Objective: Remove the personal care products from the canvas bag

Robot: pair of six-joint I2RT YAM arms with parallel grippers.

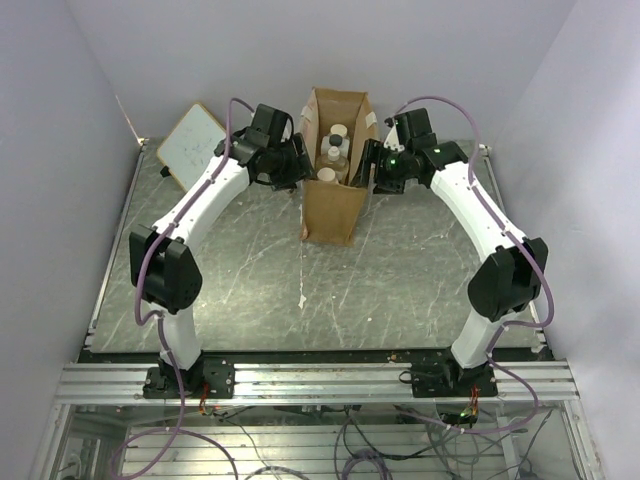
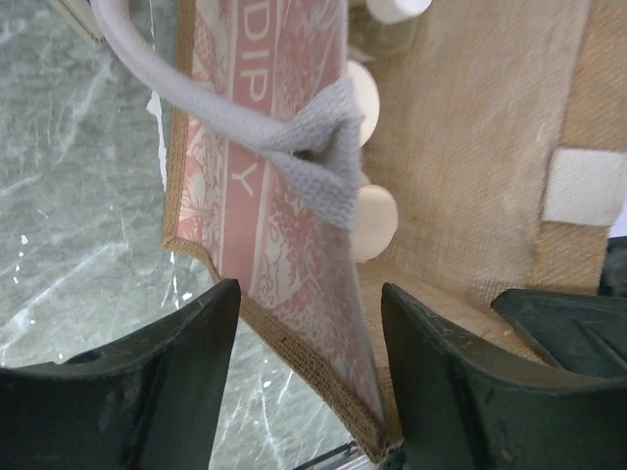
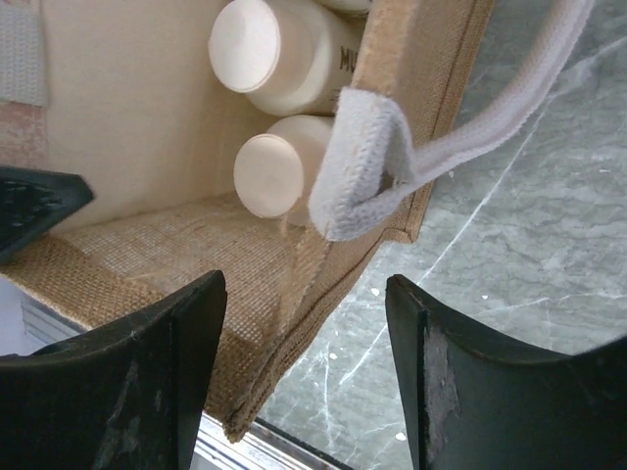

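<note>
The canvas bag (image 1: 331,210) stands upright, the capped bottles (image 1: 337,152) inside it. The left gripper (image 2: 309,294) straddles the bag's left wall and the right gripper (image 3: 306,289) its right wall. All 4 fingers are spread wide, clamping nothing.

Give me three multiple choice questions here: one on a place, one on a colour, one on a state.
1. Where is the whiteboard? A) back left of the canvas bag B) inside the bag C) at the near edge
2. The bag's handle straps are: A) black B) cream-white C) red
3. The bottles are: A) lying outside the bag B) stacked on the whiteboard C) inside the bag

1 A, the top view shows it there; 2 B, both wrist views show pale straps; 3 C, caps sit between its walls.
</note>
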